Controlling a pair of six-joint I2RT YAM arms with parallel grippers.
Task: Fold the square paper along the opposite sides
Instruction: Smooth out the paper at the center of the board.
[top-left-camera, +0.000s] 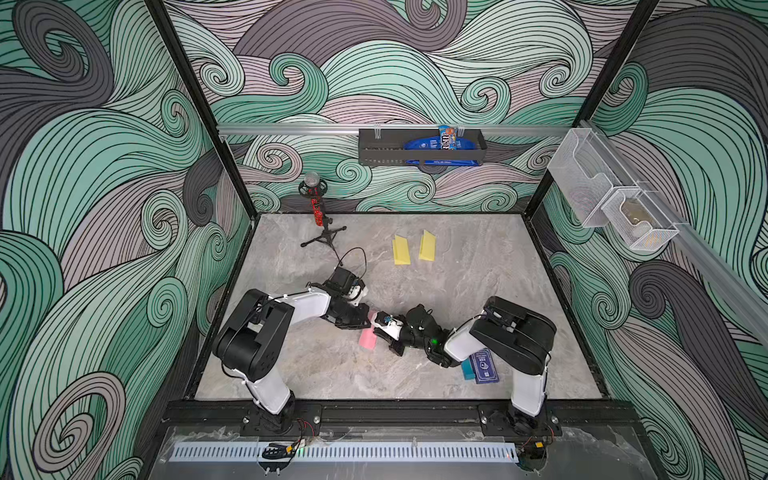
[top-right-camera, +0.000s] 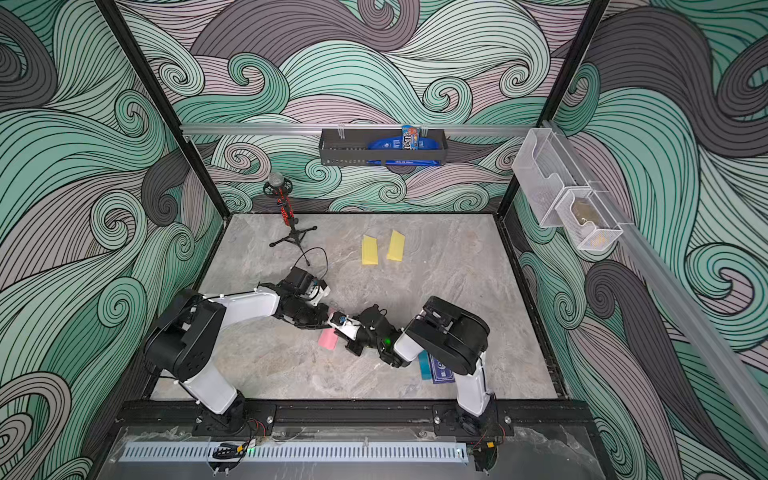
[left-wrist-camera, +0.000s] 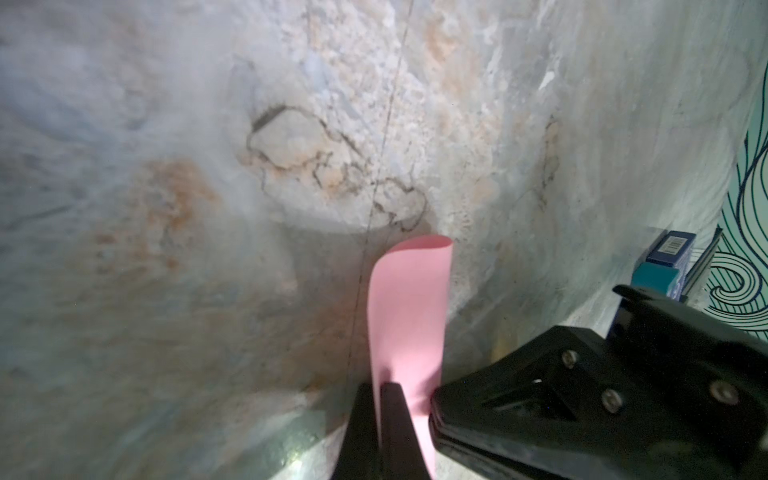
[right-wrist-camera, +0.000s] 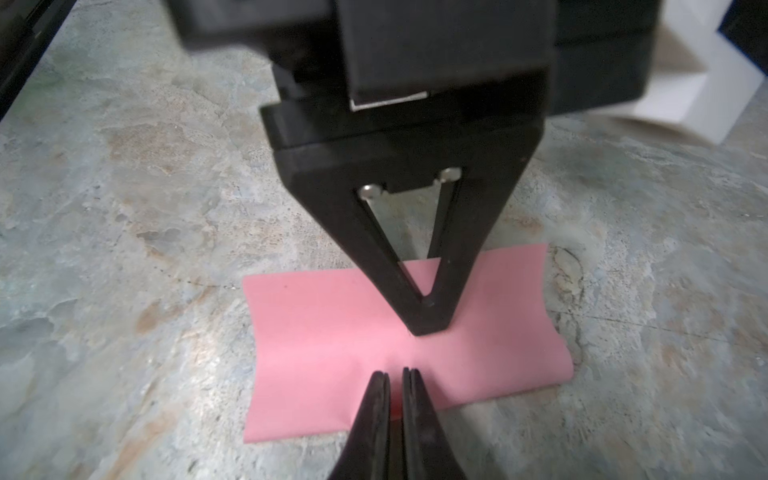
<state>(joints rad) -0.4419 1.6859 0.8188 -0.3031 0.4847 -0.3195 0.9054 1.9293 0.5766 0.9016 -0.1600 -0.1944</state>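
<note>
Nearest in the right wrist view, the right end effector (right-wrist-camera: 397, 384) has its jaws drawn almost together, with only a slit left and the bent edge of the pink paper (right-wrist-camera: 324, 332) in it. The paper lies doubled over on the counter (right-wrist-camera: 124, 208), centre front between the arms, its bend rounded. Beyond, the left end effector (right-wrist-camera: 428, 320) is clamped tight on the sheet. Creasing seems to be the step in hand. The next move likely calls for pressing along the bend while the edges stay matched.
</note>
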